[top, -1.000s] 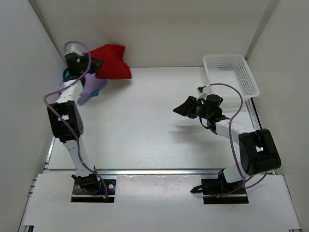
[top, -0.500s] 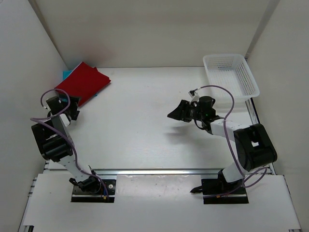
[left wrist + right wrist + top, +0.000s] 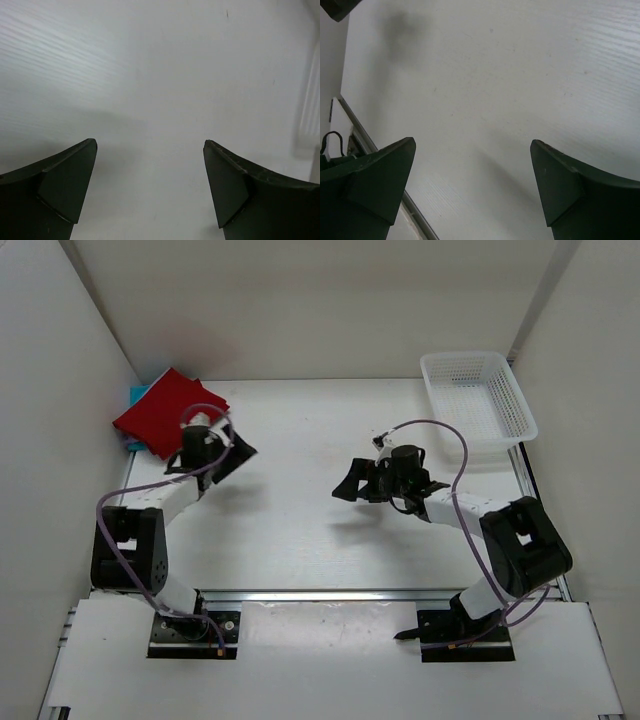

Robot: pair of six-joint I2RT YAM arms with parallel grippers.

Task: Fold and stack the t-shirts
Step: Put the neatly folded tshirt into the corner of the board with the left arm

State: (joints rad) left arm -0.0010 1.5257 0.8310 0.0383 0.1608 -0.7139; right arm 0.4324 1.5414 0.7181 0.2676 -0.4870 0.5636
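Lying folded in the far-left corner (a teal t-shirt (image 3: pixel 136 393) peeking out beneath), the dark red t-shirt (image 3: pixel 165 412) sits near the left gripper (image 3: pixel 240 452), on its far-left side, and well apart from the right gripper (image 3: pixel 346 483); both gape wide, empty.

Shirt stack (image 3: pixel 165 412) fills upper left corner, against left wall (image 3: pixel 60 420). Basket (image 3: pixel 465 356) blocks upper right, beside right wall (image 3: pixel 590 390). Bare surface (image 3: pixel 290 530) runs wide across frame centre between them. Wrist views: only bare surface ahead of fingers (image 3: pixel 65 185).

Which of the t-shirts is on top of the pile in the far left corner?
The dark red t-shirt: it lies folded flat on top and covers the others, with only a sliver of the teal t-shirt showing at its far left edge.
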